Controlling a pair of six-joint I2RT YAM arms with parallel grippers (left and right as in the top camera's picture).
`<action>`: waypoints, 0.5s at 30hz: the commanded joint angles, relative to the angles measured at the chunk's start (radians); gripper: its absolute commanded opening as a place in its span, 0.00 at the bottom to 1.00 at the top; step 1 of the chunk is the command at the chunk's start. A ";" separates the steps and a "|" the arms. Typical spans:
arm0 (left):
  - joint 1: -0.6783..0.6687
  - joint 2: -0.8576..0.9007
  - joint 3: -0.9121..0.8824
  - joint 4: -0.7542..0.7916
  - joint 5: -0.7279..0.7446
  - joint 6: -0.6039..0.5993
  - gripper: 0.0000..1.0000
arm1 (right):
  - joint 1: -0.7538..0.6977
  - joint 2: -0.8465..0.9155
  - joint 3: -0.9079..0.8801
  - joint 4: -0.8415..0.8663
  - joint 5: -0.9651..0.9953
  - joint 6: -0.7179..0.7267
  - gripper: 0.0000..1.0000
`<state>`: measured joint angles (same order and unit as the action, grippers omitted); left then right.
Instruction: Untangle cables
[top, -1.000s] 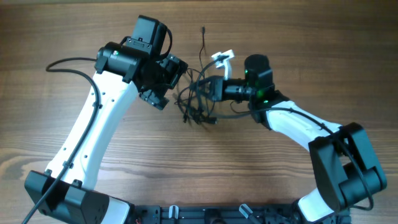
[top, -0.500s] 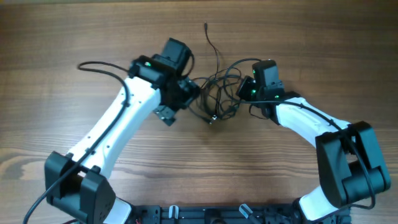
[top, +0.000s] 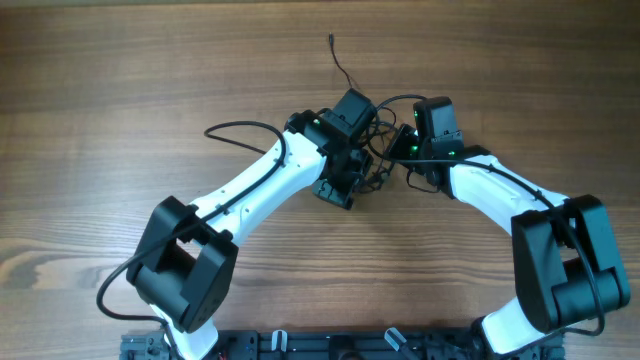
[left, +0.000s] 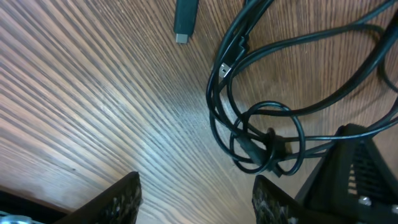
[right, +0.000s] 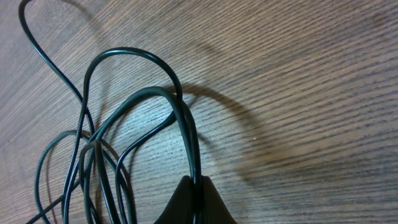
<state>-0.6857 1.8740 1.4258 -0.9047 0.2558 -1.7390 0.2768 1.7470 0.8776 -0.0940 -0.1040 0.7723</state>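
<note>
So the cables (left: 267, 146) lie tangled on the table (top: 120, 100), right gripper (right: 196, 190) clamped on what looks like two strands, left gripper (left: 196, 200) hovering, jaws apart, just beside the tangle.

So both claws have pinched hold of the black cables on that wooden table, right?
Not both. The right wrist view shows the right gripper shut on a strand of the cables. The left wrist view shows the left gripper with its fingers apart over the bare wooden table, with nothing between them.
</note>
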 joint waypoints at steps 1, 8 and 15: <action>0.000 0.047 -0.008 0.021 -0.018 -0.090 0.58 | -0.001 -0.002 -0.002 -0.009 -0.010 -0.014 0.04; 0.011 0.127 -0.008 0.084 -0.048 -0.110 0.50 | -0.001 -0.002 -0.002 -0.034 -0.012 -0.014 0.04; 0.004 0.201 -0.008 0.108 -0.064 -0.108 0.33 | -0.001 -0.002 -0.002 -0.035 -0.032 -0.015 0.04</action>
<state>-0.6800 2.0460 1.4254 -0.7979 0.2100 -1.8389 0.2764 1.7470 0.8776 -0.1276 -0.1158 0.7723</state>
